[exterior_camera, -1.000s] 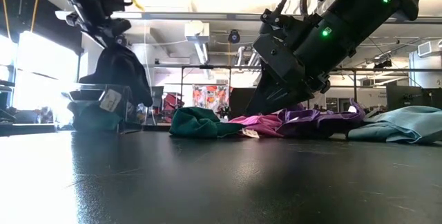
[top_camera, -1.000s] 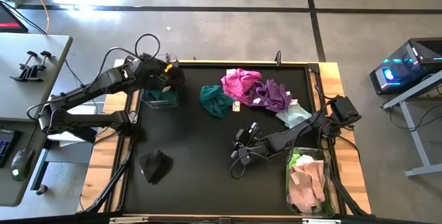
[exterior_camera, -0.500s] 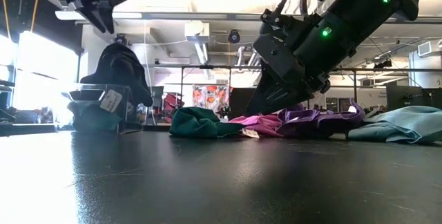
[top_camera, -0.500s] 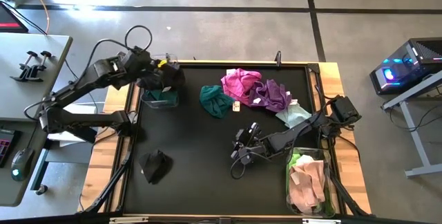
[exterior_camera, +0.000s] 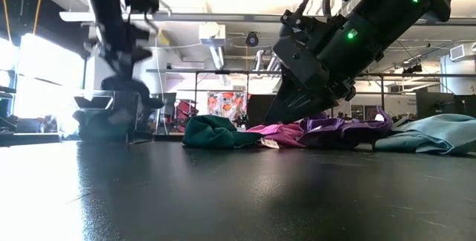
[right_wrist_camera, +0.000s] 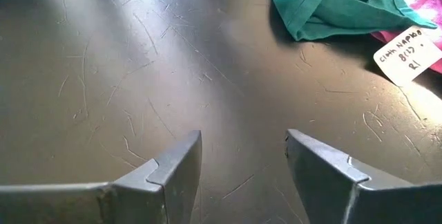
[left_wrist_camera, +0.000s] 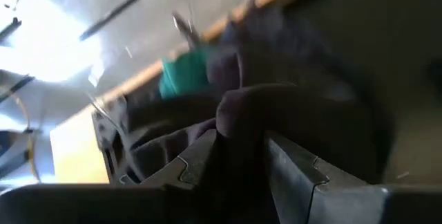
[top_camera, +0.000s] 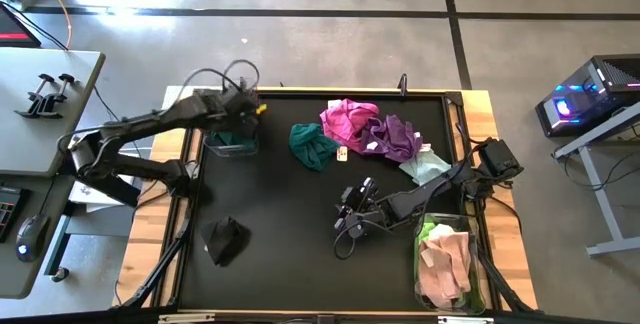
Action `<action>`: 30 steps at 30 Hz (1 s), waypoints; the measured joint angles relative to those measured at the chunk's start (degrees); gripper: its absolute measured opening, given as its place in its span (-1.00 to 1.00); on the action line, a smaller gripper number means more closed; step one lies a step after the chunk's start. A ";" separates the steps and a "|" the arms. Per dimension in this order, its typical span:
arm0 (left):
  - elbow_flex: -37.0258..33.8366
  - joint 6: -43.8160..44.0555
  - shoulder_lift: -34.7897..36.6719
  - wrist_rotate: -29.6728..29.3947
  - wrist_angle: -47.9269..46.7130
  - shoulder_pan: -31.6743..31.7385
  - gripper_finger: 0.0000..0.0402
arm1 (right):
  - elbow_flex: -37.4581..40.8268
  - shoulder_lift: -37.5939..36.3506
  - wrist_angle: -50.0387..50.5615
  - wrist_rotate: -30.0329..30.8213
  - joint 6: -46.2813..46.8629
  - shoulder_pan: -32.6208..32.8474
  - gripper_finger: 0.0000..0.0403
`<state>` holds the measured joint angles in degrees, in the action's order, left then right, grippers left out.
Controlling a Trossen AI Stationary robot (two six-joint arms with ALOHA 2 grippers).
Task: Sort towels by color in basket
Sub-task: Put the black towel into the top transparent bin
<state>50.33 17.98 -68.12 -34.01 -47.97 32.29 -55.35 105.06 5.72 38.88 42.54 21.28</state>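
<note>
A dark towel [left_wrist_camera: 290,106] lies heaped on the clear basket [top_camera: 228,144] at the table's far left, over a teal towel [left_wrist_camera: 183,75] inside it. My left gripper [top_camera: 243,116] is down on the heap, shut on the dark towel. My right gripper [right_wrist_camera: 242,158] hangs open just above the bare table [right_wrist_camera: 138,79] right of centre, touching nothing. Loose on the table lie a teal towel [top_camera: 312,146], a magenta one [top_camera: 348,121], a purple one [top_camera: 395,136], a mint one [top_camera: 425,167] and a black one [top_camera: 224,239]. My left gripper has a raised fold of the dark towel [left_wrist_camera: 238,124] pinched between its two fingers [left_wrist_camera: 200,158]. It comes from above, slanting down from the table's left side. The towel rests on the basket's rim and contents [exterior_camera: 130,92]; how many layers are in the pinch does not show.
A second clear basket [top_camera: 470,286] at the near right holds a pink towel [top_camera: 445,264] and a lime green one [top_camera: 432,232]. A white tag [right_wrist_camera: 407,51] lies beside the loose teal towel. Bare tabletop stretches across the near middle.
My left gripper let go of the dark towel, rose and drew back toward the table's left, then came down onto the towel again. The towel, which stood tall over the basket's rim, now sits lower and flatter on the basket.
</note>
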 joint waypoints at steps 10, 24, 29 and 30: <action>-10.21 -0.57 -1.08 4.80 8.37 1.17 -0.51 | 0.00 0.00 -0.01 -0.07 -0.08 -0.31 0.03; 7.84 -8.10 7.40 19.17 3.48 0.48 -0.51 | 0.00 0.00 -0.04 -0.09 -0.13 -0.76 0.03; 5.57 -12.26 4.61 30.57 9.76 0.48 -0.56 | 0.00 -0.02 -0.44 -0.34 -0.11 -0.76 0.03; 4.79 -12.67 3.23 31.84 10.34 0.48 -0.58 | 0.00 -0.02 -0.44 -0.49 -0.11 -0.76 0.03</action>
<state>55.12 5.31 -64.89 -2.17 -37.63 32.77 -55.35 105.03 5.28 38.39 42.43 20.51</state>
